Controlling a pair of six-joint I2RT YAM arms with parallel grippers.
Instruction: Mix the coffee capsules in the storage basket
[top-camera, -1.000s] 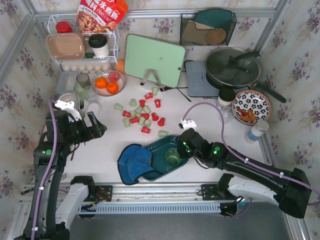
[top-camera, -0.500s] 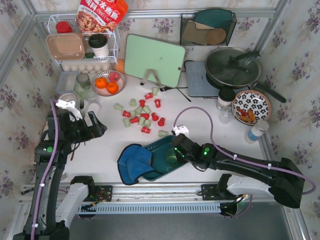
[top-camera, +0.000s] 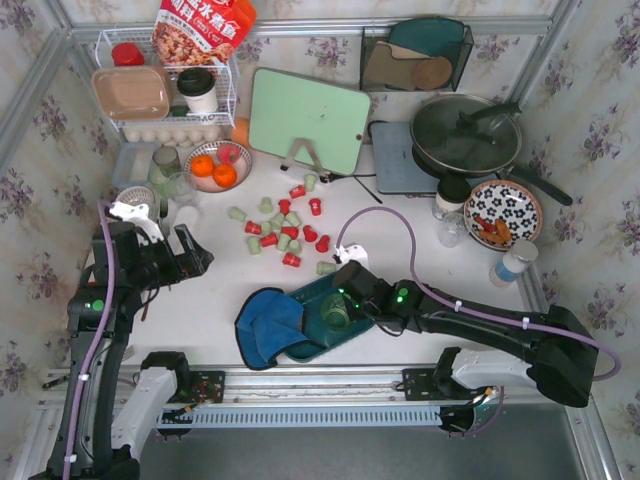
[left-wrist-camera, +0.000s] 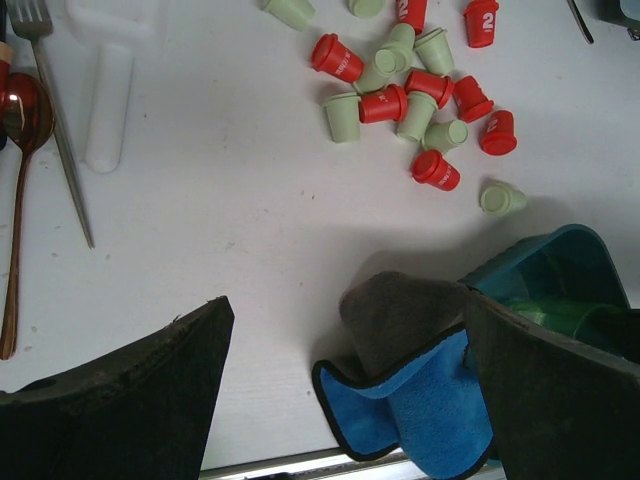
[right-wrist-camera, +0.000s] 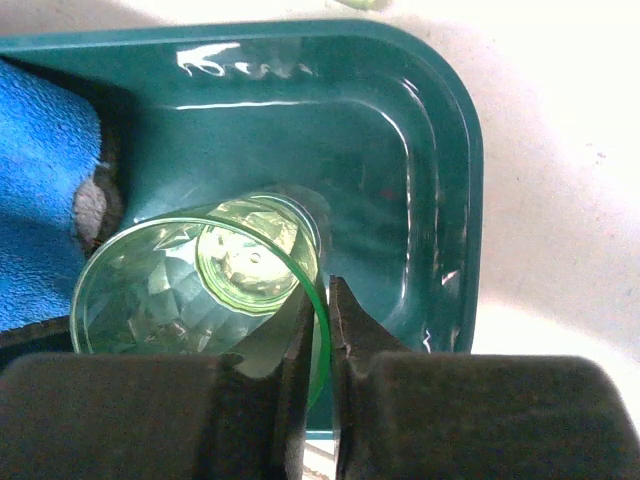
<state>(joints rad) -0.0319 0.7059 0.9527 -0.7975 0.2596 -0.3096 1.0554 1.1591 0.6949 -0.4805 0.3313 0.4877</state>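
Several red and pale green coffee capsules (top-camera: 285, 235) lie loose on the white table, also in the left wrist view (left-wrist-camera: 400, 95). None is in the dark teal storage basket (top-camera: 318, 293), which holds a green glass cup (top-camera: 335, 312) lying tilted. My right gripper (top-camera: 343, 298) reaches into the basket (right-wrist-camera: 440, 150) and is shut on the rim of the cup (right-wrist-camera: 190, 290), one finger inside and one outside (right-wrist-camera: 322, 290). My left gripper (top-camera: 185, 250) hangs open over the table to the left, with nothing between its fingers (left-wrist-camera: 347, 305).
A blue cloth (top-camera: 268, 325) lies folded against the basket's left end (left-wrist-camera: 430, 420). A spoon (left-wrist-camera: 20, 120), a fork and a white scoop (left-wrist-camera: 110, 90) lie at the left. A bowl of oranges (top-camera: 216, 165), green cutting board (top-camera: 308, 120), pan (top-camera: 466, 133) and patterned plate (top-camera: 503, 212) stand behind.
My right gripper has moved left across the basket and closed its jaws on the green cup's rim. The left arm has stayed still.
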